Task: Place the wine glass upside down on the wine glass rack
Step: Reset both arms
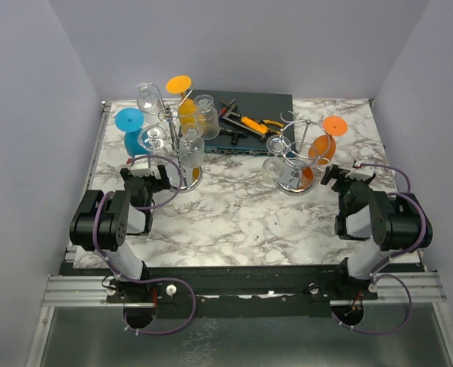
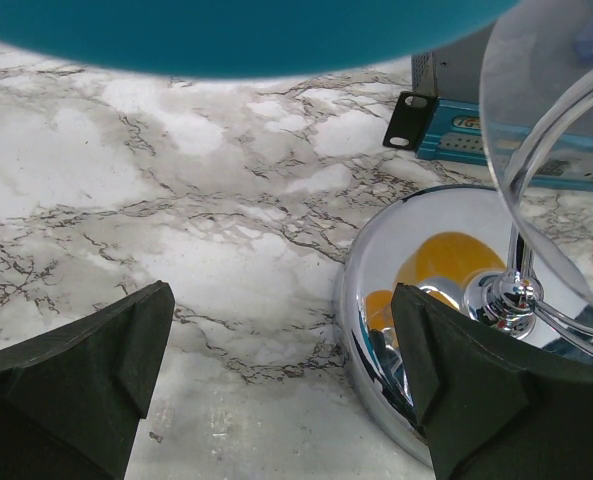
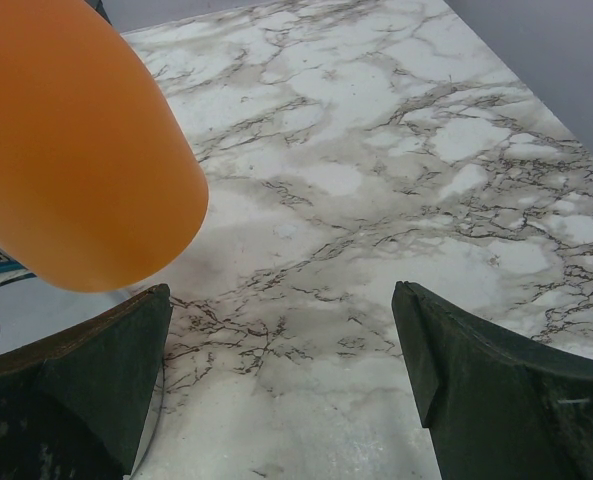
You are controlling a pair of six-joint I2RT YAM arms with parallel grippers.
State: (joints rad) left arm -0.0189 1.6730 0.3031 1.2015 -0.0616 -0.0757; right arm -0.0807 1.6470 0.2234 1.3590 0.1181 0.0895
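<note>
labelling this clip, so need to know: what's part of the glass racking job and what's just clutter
Job: left rack, right rack, blue glass, two orange glasses, clear glasses.
Lying about: dark box at the back, hand tools on it.

Free: bare marble table [image 1: 237,222] lay open between the racks and along the near edge.
Obstructions: crowded left rack [image 1: 179,131], chrome base [image 2: 366,285] beside the left gripper [image 2: 281,300]; right rack [image 1: 293,164], its orange glass [image 3: 76,150] close by the right gripper [image 3: 281,295]; tool-laden box [image 1: 268,103] closed the back.
</note>
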